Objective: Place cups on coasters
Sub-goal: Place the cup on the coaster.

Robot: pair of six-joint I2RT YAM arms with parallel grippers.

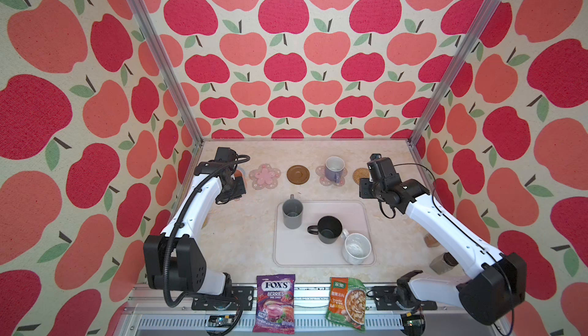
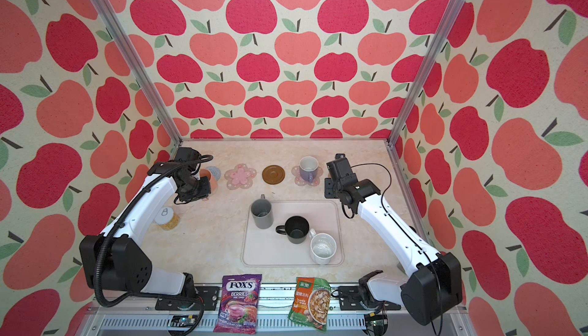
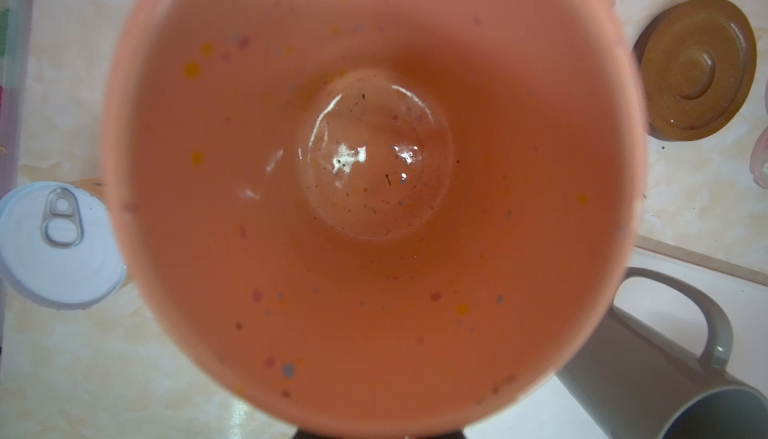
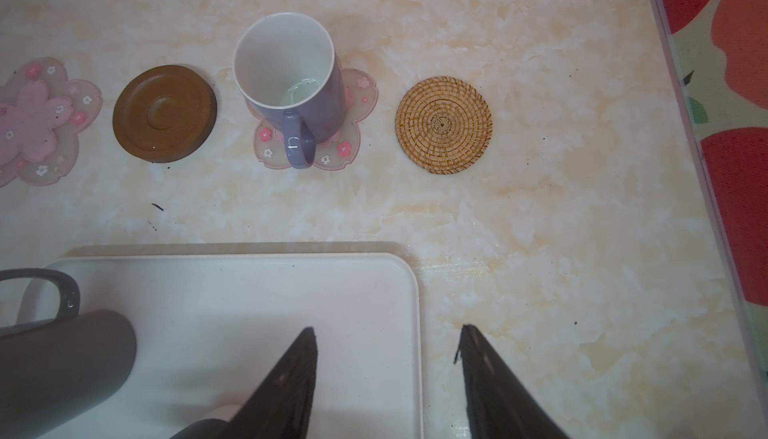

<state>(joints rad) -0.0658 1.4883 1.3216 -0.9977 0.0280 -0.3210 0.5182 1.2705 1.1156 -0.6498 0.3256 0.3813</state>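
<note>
- Task item: peach-orange speckled mug (image 3: 374, 208), pinched by the left hand (image 2: 201, 188), over or just beside the blue-grey woven round coaster (image 2: 217, 171).
- Right hand (image 4: 386, 333): spread, empty, above the corner of the pale rectangular tray (image 4: 249, 291).
- Risk: the mug hides the coaster from the left wrist view, so a release may leave it off-centre, partly on the worktop (image 4: 540, 250).

Your lavender mug (image 4: 286, 79) stands on a pink flower coaster (image 4: 353, 146) beyond the tray (image 1: 286, 255); the grey mug (image 1: 292, 215), black mug (image 1: 329, 231) and speckled white mug (image 1: 358, 250) stand on it, peach mug (image 3: 374, 208) off its far-left corner.
</note>
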